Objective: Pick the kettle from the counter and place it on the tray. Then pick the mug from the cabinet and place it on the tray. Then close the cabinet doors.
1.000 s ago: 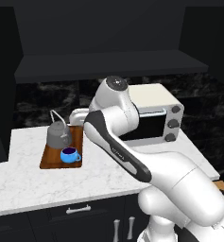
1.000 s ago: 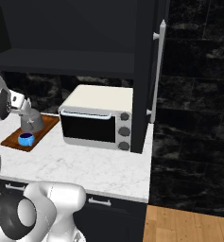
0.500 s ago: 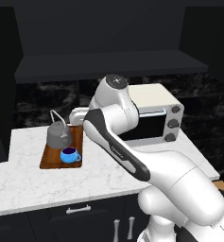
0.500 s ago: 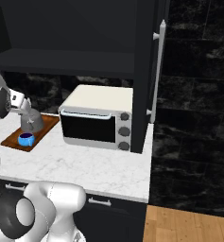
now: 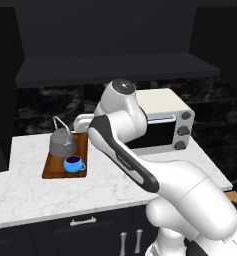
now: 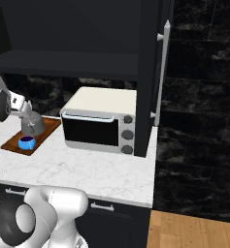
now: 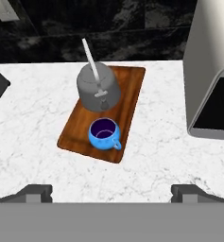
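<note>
Your gripper (image 7: 111, 191) hangs above the surface (image 7: 33, 118) with its jaws spread wide and nothing between them; the 2 dark fingertips (image 7: 35, 193) sit far apart at the bottom corners of the hand view. Just beyond them, near the centre of that frame, you see the tray (image 7: 131, 94) lying flat on the white marble. On it stand both task items: the kettle (image 7: 98, 89) at the far end, wire handle tilted toward the top of the frame, and the mug (image 7: 104, 133) just beside it at the near end, upright with its purple inside showing.

In the left base view the tray (image 5: 50, 167), kettle (image 5: 63, 142) and mug (image 5: 73, 163) sit at centre left, beside the arm's elbow. To the right stands the toaster oven (image 5: 165, 120). In the right base view the cabinet (image 6: 77, 38) above stands open, with 1 of the cabinet doors (image 6: 150, 72) swung out edge-on at upper centre, its silver handle (image 6: 161, 72) facing right.
</note>
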Controlling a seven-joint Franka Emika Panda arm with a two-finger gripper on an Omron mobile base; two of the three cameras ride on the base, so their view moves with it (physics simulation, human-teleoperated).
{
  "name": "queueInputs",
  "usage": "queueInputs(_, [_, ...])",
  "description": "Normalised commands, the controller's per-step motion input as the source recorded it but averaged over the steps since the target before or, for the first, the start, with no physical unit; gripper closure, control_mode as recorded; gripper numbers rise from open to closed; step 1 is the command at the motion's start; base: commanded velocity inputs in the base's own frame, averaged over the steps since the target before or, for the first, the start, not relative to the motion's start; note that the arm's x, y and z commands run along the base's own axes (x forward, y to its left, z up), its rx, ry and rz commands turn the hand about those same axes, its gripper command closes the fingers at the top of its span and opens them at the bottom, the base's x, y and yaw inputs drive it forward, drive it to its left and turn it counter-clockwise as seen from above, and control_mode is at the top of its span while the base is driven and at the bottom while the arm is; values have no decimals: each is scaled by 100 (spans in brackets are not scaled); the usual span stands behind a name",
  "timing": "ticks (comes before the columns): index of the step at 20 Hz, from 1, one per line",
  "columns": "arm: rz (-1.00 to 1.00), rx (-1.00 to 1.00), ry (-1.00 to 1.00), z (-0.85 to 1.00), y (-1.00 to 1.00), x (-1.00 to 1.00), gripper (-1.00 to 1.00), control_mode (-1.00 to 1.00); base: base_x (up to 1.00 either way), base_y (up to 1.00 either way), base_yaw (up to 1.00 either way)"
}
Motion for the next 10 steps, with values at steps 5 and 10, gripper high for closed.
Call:
queueInputs(5, [0,0,0,-7,0,0,-100,-100,0,0,0])
queueInputs(10, [0,0,-2,-5,0,-27,-100,-100,0,0,0])
